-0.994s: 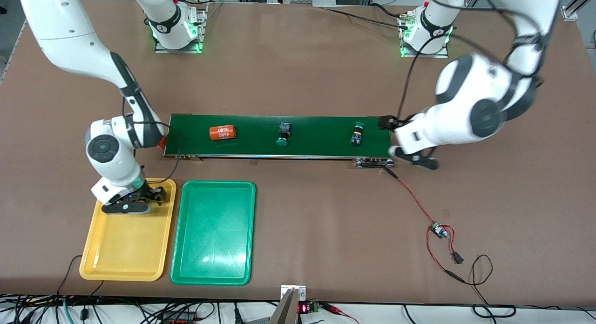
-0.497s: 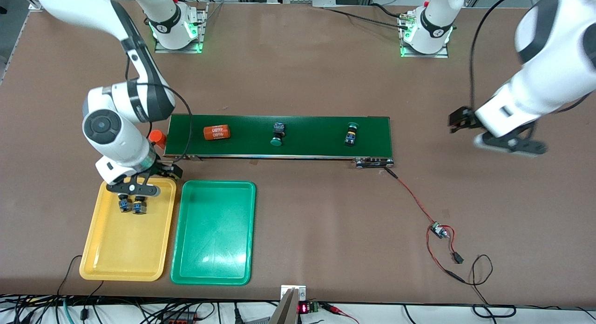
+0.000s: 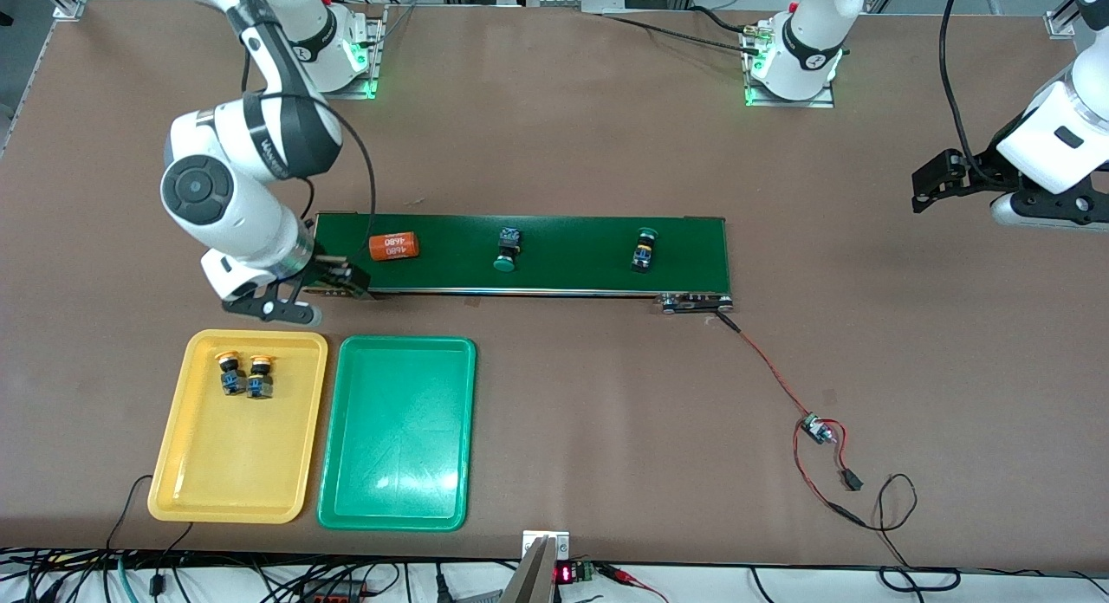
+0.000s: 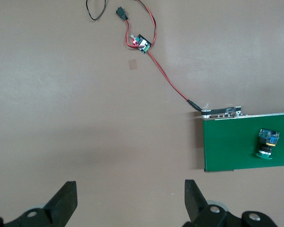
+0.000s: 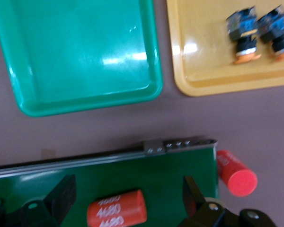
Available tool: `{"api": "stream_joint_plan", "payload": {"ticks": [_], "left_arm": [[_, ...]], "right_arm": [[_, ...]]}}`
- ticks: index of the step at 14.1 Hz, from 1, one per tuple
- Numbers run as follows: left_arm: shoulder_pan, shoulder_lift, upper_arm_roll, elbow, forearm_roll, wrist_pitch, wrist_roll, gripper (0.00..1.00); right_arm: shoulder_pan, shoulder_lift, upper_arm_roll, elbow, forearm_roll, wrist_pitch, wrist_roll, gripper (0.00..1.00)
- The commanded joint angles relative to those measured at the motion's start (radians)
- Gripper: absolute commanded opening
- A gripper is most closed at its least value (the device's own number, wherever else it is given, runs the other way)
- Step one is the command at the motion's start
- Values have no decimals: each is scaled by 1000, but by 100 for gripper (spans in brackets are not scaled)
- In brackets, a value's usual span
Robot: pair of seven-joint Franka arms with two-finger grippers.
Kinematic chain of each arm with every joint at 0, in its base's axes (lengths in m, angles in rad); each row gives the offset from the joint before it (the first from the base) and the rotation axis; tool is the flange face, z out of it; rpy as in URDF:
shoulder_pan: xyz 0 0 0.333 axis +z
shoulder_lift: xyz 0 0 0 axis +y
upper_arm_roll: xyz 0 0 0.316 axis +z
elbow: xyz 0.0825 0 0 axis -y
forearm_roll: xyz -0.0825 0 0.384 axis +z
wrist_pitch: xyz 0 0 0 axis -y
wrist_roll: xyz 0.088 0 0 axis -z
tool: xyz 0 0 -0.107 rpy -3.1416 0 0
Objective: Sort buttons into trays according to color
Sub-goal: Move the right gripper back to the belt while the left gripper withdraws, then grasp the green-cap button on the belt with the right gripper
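Observation:
Two yellow-orange buttons lie side by side in the yellow tray, and show again as buttons in the right wrist view. The green tray beside it holds nothing. Two green buttons lie on the dark-green belt. My right gripper hangs open and empty over the belt's end toward the right arm, just above the yellow tray's edge; its fingers stand wide. My left gripper is open and empty over bare table past the belt's other end.
An orange cylinder marked 4680 lies on the belt under the right gripper. A second orange cylinder lies just off the belt's end. A small circuit board with red and black wires sits on the table toward the left arm's end.
The right gripper has lifted off the yellow tray, leaving two buttons there, and moved to the belt's end. The left arm swung away from the belt. Things on the belt drifted toward the right arm's end.

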Motion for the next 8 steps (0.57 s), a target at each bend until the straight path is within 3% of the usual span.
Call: {"api": "stream_joint_plan", "payload": {"ticks": [1,3,8], "left_arm": [[13,-11,-21,-9,21,-3,-10,100],[12,-11,-21,-7,21,-6,-12,100],[3,-13,-44,-12,21,-42,-16,100]], "right_arm": [[-14,-93,54,-106,38,6,57,100],[-44,-104,128,-124,38,12,104,100],[-30,-95,206,-170,37,119,220,100]]}}
